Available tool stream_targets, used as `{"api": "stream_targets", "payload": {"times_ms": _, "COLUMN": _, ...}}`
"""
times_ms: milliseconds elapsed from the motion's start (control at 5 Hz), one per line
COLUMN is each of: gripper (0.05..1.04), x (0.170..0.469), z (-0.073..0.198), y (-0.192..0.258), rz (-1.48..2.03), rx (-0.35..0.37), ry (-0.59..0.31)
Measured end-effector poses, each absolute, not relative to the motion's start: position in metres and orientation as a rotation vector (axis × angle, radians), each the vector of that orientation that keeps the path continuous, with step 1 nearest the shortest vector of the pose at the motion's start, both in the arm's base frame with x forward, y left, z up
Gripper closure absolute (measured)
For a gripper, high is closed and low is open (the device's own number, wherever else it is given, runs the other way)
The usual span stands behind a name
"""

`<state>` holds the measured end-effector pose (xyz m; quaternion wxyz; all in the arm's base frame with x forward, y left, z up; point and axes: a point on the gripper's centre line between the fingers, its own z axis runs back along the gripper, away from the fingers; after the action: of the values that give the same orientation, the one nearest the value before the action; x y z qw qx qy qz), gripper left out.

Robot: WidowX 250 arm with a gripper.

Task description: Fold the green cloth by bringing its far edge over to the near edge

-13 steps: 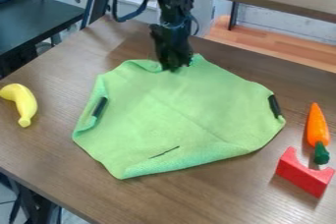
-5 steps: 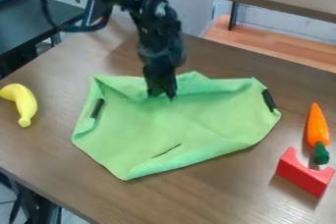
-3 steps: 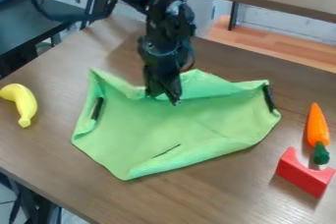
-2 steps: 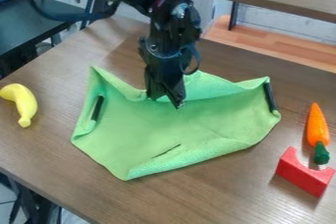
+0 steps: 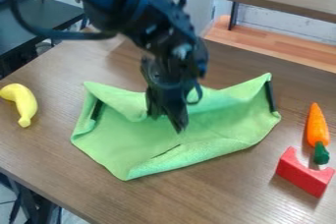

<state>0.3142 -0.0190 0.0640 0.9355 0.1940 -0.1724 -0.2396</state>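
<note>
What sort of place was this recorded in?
Probably a robotics lab or workshop: a black robot arm with a two-finger gripper hangs over a brown wood-grain table, where a yellow toy banana and an orange toy carrot lie around a green cloth.

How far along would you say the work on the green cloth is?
It looks about partway. Already done: the cloth's far edge dips inward at its middle, between two jutting corners. In hand: the gripper is at that dip, over the cloth. Probably left: bringing the rest of the far edge over and letting go, as both far corners stick out and the near part lies largely spread.
</note>
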Motion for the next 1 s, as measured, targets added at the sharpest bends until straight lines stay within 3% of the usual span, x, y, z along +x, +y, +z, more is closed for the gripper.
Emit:
{"api": "stream_targets", "payload": {"times_ms": 400, "gripper": 1.027, "x": 0.290, "z": 0.062, "y": -0.024, "rz": -0.534, "rx": 0.432, "ry": -0.428}}
{"api": "stream_targets", "payload": {"times_ms": 1000, "gripper": 1.027, "x": 0.262, "z": 0.064, "y": -0.042, "rz": -0.539, "rx": 0.442, "ry": -0.446}}
